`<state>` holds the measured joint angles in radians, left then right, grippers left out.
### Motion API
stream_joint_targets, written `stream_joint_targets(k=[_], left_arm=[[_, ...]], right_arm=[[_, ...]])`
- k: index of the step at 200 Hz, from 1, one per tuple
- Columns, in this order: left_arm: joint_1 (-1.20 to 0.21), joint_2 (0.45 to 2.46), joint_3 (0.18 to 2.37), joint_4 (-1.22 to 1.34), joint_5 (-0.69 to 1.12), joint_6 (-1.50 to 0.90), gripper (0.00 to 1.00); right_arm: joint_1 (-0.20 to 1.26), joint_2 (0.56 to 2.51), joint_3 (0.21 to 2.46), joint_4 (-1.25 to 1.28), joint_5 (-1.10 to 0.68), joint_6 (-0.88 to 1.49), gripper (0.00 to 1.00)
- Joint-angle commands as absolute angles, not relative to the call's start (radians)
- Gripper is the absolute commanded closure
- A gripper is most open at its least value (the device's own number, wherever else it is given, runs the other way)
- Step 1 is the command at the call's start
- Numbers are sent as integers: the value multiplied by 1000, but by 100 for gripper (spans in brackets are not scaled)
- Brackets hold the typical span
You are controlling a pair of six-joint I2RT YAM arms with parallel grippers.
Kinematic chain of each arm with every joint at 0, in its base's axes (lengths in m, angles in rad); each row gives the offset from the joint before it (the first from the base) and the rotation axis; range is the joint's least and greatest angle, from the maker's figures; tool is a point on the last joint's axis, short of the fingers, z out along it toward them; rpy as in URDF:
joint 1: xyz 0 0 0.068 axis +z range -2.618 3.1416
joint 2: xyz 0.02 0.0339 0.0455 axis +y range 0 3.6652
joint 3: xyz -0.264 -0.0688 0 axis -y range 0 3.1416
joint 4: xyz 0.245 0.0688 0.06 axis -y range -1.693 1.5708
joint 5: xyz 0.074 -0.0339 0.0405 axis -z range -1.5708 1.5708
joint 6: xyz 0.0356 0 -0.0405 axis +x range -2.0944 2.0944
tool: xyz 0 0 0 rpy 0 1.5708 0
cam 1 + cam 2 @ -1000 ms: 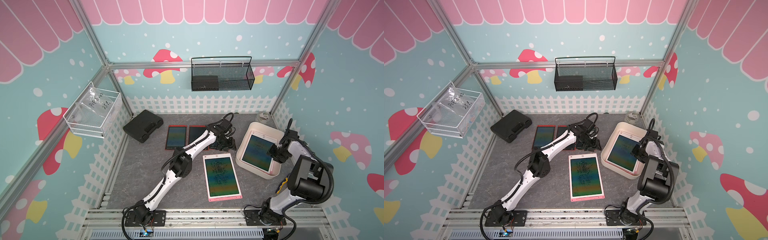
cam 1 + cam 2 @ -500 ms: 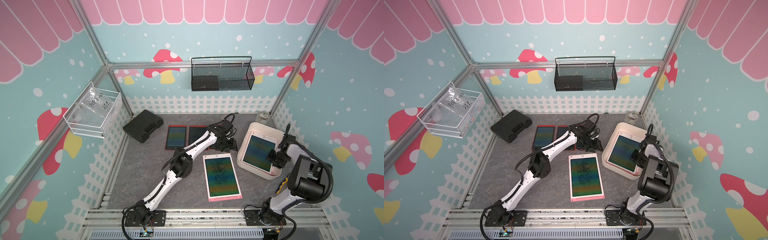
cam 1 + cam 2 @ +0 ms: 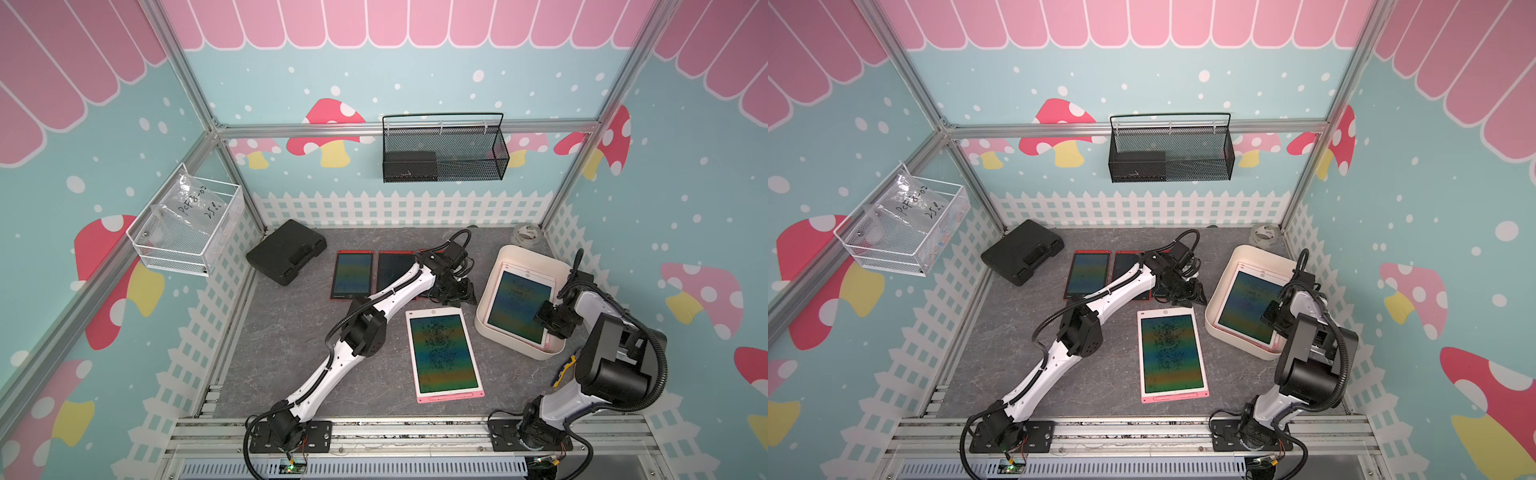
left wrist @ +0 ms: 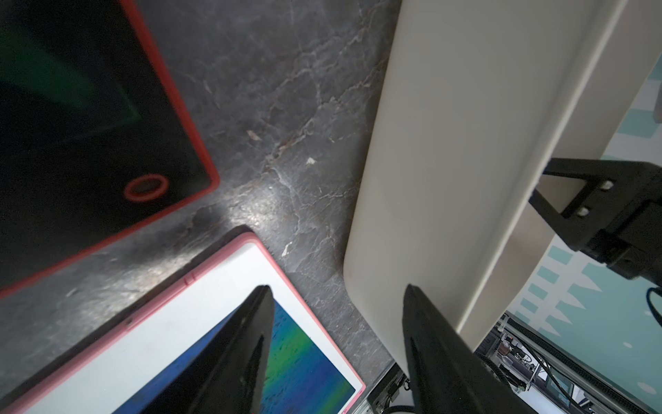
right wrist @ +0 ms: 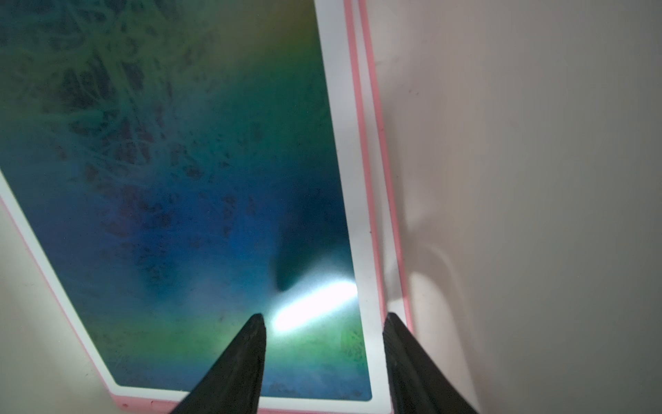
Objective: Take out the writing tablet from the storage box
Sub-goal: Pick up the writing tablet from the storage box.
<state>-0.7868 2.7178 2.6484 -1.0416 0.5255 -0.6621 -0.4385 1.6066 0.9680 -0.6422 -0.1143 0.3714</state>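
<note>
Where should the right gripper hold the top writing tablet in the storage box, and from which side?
Grip the top writing tablet by its long edge under the right gripper, coming from above. It lies screen-up in the low-walled storage box, so only its thin edge offers hold; the fingers, open, straddle that edge.

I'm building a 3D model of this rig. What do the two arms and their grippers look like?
Both arms match: the left arm and right arm have smooth white links joined by blocky black motor housings, on black base plates. Black corrugated cable loops along each. The left gripper and right gripper have two slim, matte black fingers tapering to points.
</note>
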Motion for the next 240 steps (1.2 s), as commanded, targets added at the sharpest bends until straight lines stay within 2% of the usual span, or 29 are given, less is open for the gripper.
stream_joint_targets(k=[1,91,187,240], left_arm=[[-784,2731,2643,-1033,531,-649,41],[-779,2729,2637,-1007,553,-652,42],[-775,2752,2636,-945,600,-683,42],[-775,2772,2651,-942,615,-692,43]], right_arm=[[-446,1572,956,-645,-63,339,44],[-446,1635,955,-647,18,344,44],[-442,1678,935,-636,17,336,44],[-424,1687,929,-630,-56,326,46]])
